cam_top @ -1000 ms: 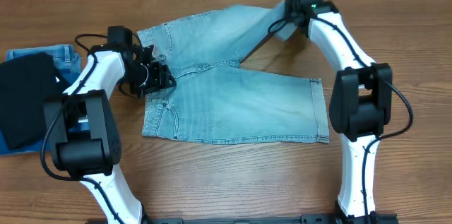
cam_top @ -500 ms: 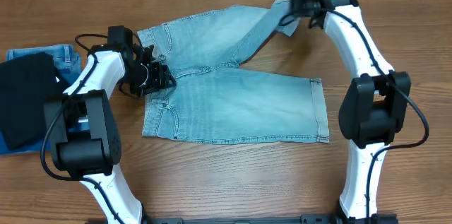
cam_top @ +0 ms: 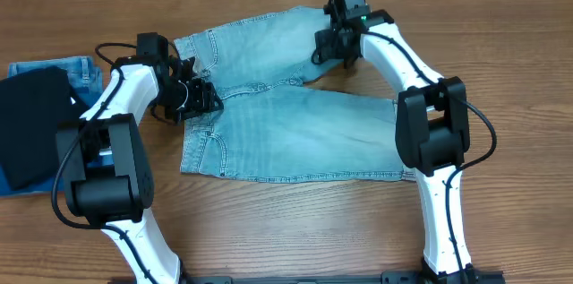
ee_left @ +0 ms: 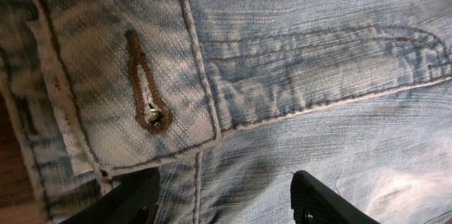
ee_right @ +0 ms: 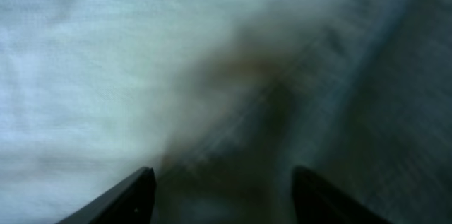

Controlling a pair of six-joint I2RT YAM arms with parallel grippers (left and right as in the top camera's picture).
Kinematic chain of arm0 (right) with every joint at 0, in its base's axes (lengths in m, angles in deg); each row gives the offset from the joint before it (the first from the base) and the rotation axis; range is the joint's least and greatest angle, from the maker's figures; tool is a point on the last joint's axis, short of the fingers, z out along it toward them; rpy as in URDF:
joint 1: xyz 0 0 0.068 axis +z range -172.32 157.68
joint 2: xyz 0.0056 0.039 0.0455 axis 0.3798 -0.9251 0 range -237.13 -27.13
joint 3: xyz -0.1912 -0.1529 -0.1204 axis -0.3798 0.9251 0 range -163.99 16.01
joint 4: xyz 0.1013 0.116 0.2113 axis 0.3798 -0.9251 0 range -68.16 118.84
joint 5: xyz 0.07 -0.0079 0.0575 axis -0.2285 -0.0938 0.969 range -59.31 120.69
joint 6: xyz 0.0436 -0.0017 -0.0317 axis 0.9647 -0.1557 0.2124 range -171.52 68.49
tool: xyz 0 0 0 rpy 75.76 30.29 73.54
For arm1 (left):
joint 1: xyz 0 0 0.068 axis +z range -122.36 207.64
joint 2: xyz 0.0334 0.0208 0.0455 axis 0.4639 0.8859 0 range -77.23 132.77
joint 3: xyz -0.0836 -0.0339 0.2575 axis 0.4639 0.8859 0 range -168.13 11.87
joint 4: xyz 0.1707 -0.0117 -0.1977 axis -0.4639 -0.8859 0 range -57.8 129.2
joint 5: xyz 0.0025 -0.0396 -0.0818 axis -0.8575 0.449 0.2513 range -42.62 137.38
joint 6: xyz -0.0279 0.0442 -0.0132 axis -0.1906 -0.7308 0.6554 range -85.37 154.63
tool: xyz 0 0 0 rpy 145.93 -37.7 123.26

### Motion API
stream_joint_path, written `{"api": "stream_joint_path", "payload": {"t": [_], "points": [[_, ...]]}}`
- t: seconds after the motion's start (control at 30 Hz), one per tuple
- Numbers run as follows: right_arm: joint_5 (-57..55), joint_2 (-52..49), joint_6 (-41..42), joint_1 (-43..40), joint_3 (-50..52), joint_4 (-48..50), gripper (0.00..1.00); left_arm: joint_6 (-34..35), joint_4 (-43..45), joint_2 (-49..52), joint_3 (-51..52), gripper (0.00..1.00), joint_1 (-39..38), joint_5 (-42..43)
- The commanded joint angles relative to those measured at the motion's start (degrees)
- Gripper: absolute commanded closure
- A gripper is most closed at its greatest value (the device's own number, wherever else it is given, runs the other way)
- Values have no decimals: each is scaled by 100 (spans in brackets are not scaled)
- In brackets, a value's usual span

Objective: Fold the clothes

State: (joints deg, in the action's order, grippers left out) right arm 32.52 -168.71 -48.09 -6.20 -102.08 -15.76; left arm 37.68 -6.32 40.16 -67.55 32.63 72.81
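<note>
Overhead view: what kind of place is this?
Probably a robot test bench: wooden table, left arm and right arm mounted at its edge, light-blue denim shorts spread between them.

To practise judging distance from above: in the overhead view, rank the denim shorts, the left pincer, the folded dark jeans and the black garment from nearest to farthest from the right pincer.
1. Denim shorts: directly beneath the right pincer.
2. Left pincer: over the shorts, farther left.
3. Folded dark jeans: far left.
4. Black garment: on those jeans, farthest left.
</note>
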Motion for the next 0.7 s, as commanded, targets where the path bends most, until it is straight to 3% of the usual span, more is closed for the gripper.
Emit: {"api": "stream_joint_path", "payload": {"t": [0.0, 0.13, 0.3, 0.67], "points": [[-713, -28, 133, -203, 2, -334, 34, 33, 15, 140, 116, 37, 59, -208], [-715, 87, 131, -238, -85, -350, 32, 35, 24, 140, 116, 37, 59, -205], [-664, 197, 133, -221, -977, -168, 27, 35, 22, 140, 116, 37, 59, -205], [-669, -273, 133, -195, -949, 448, 24, 35, -13, 140, 118, 37, 59, -205]]}}
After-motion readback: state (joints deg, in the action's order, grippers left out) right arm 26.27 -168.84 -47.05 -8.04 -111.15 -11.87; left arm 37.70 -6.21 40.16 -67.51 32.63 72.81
